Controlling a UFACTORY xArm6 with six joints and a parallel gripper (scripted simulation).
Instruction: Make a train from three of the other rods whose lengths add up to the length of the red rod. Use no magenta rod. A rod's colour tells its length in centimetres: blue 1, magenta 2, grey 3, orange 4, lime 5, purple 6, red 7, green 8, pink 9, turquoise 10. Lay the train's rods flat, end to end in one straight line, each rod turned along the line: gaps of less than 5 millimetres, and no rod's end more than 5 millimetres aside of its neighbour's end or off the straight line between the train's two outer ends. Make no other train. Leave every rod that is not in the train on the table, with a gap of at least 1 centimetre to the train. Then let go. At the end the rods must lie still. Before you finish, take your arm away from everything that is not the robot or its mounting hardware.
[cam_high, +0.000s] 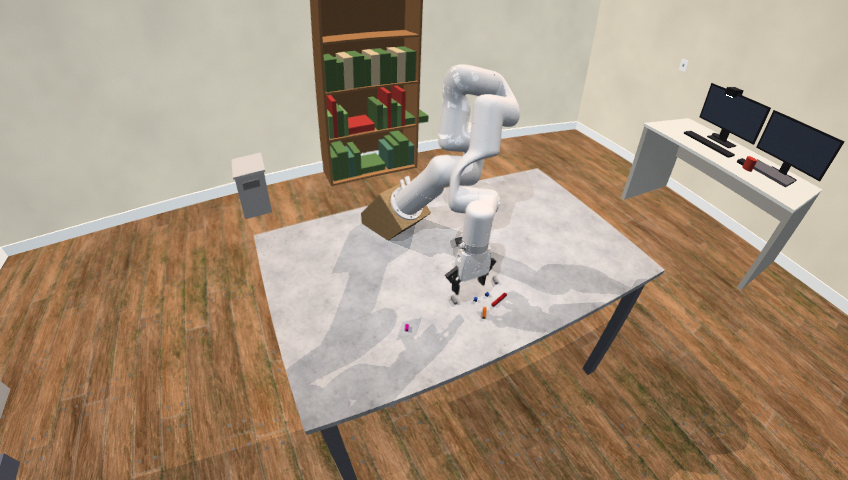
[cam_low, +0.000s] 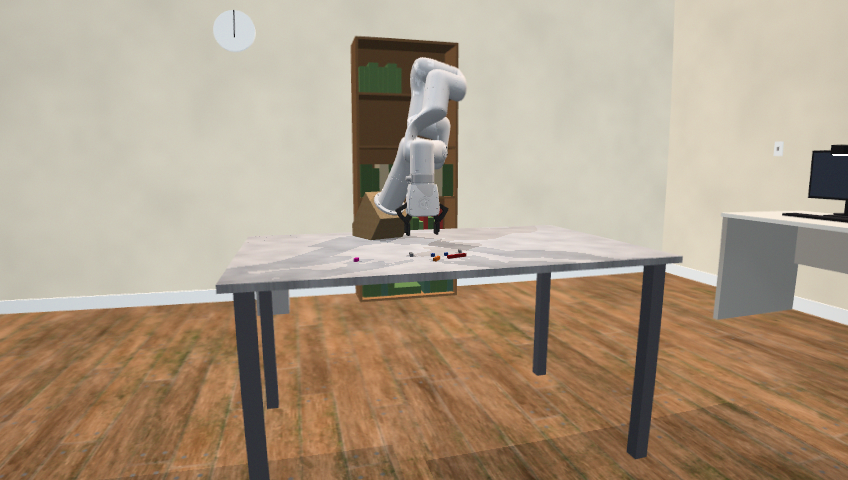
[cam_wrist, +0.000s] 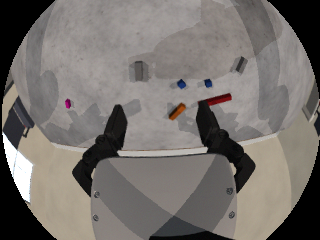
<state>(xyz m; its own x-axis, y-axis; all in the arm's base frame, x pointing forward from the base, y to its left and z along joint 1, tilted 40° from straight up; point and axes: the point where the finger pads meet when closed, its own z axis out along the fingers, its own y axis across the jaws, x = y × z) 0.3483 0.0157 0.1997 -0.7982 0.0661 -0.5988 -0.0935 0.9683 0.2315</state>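
My gripper (cam_high: 473, 284) (cam_low: 421, 228) (cam_wrist: 160, 111) is open and empty, hanging above the table just behind the rods. The red rod (cam_high: 498, 298) (cam_low: 456, 255) (cam_wrist: 218, 100) lies flat to the right. An orange rod (cam_high: 484, 312) (cam_low: 436, 258) (cam_wrist: 176, 111) lies in front of it. Two small blue rods (cam_high: 475, 298) (cam_high: 486, 293) (cam_wrist: 180, 83) (cam_wrist: 208, 83) lie apart behind the orange one. One grey rod (cam_high: 454, 299) (cam_wrist: 139, 71) lies to the left, another grey rod (cam_high: 494, 278) (cam_wrist: 239, 64) behind the red one. A magenta rod (cam_high: 407, 327) (cam_low: 355, 259) (cam_wrist: 68, 103) lies alone far left.
The arm's wooden base block (cam_high: 389, 217) stands at the table's back. The table's front edge (cam_low: 446, 274) is some way in front of the rods in the exterior view. A bookshelf (cam_high: 368, 89) and a desk with monitors (cam_high: 731, 160) stand away from the table.
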